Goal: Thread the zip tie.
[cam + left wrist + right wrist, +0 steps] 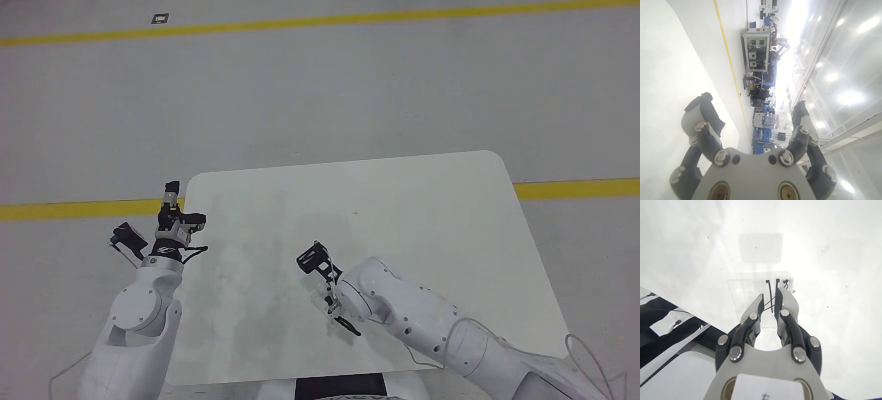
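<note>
The right hand (770, 291) is hanging over the surface (420, 210), between its middle and the edge nearest the robot. Its pads are standing narrowly apart rather than pressed together, and a black zip tie (770, 302) is showing in the gap between them. The tie is lying on a clear tray (742, 291) beside a second tie (777, 280), whose strap is running behind one pad. A thinner strand is crossing slantwise between the pads; whether any of it is touching the rubber I cannot tell. The left hand (753, 100) is hovering spread wide and holding nothing, just off the surface's left edge toward the far-left corner, well apart from the tray.

The likeliest trouble, as I am judging it, is coming from the crowding. Closing here is risking two straps at once, or the crossing strand, so the tie may be coming up tangled or twisted. A thin, slick strap is also apt to be slipping or turning in the pads, leaving the tail pointing off line and making the small slot in the head hard to meet. The light tray may be sliding or lifting with the pinch. With the left hand so far off, bringing both ends together is asking for a long approach, where a slight misalignment is bending the tail past the head instead of through it
</note>
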